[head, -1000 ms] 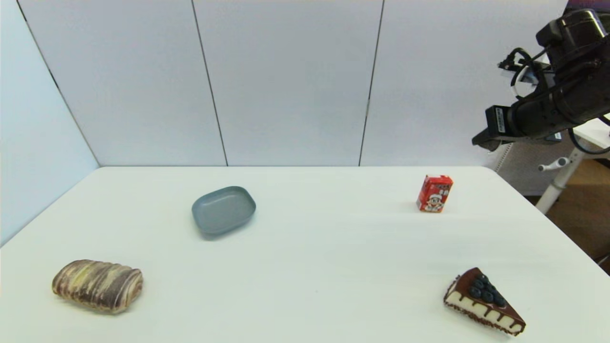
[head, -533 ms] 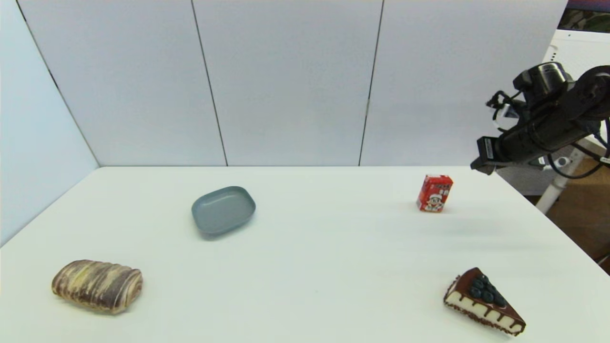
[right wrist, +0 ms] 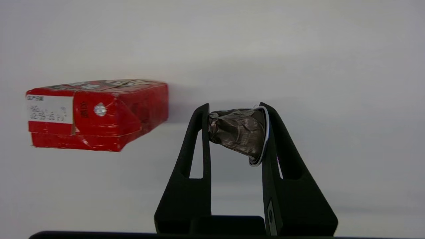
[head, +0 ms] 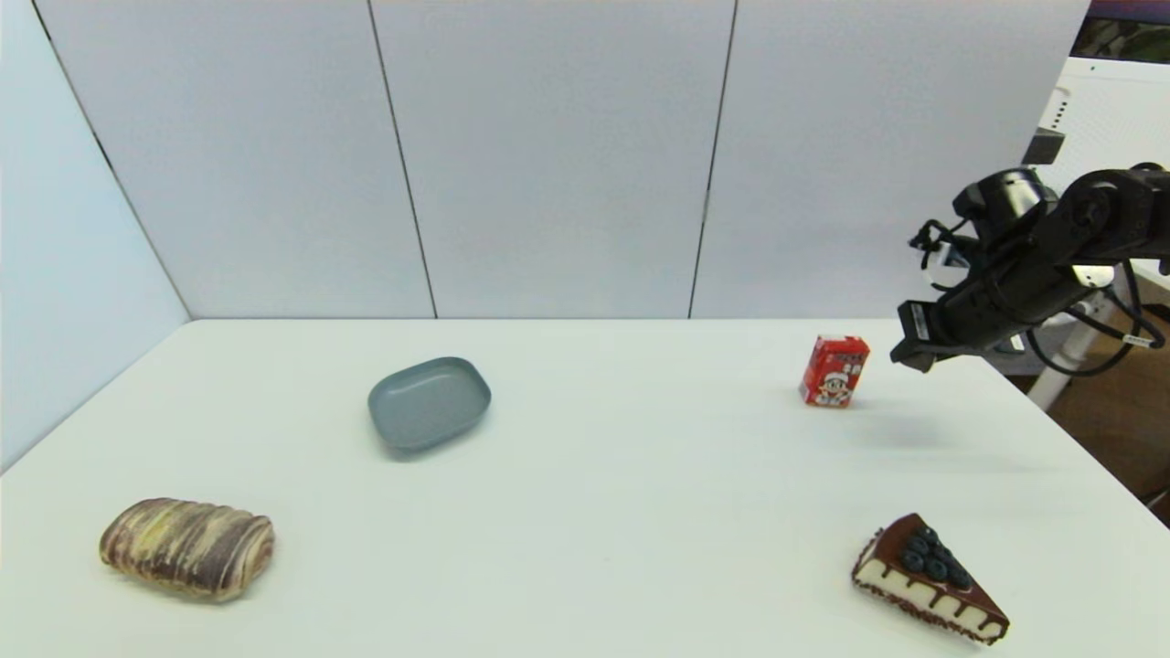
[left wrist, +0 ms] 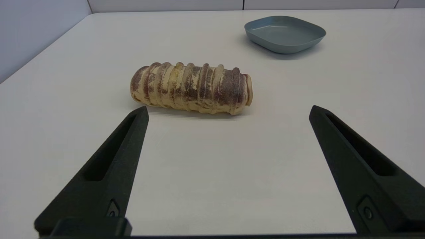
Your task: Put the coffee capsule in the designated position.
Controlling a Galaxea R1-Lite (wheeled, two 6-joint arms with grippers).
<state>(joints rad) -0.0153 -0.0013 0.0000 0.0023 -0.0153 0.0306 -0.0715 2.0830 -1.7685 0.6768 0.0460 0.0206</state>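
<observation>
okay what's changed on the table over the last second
The right gripper, shut on the coffee capsule, has come down toward the table beside the red carton. The grey-blue tray, bread roll, cake slice and carton stayed put.

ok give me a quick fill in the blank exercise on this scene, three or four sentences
1. The right gripper is shut on the ____.
2. The carton near the right gripper is coloured ____.
3. The left gripper, with its fingers open, faces the striped ____.
4. The cake slice is topped with ____.

Missing words: coffee capsule; red; bread roll; blueberries
</observation>
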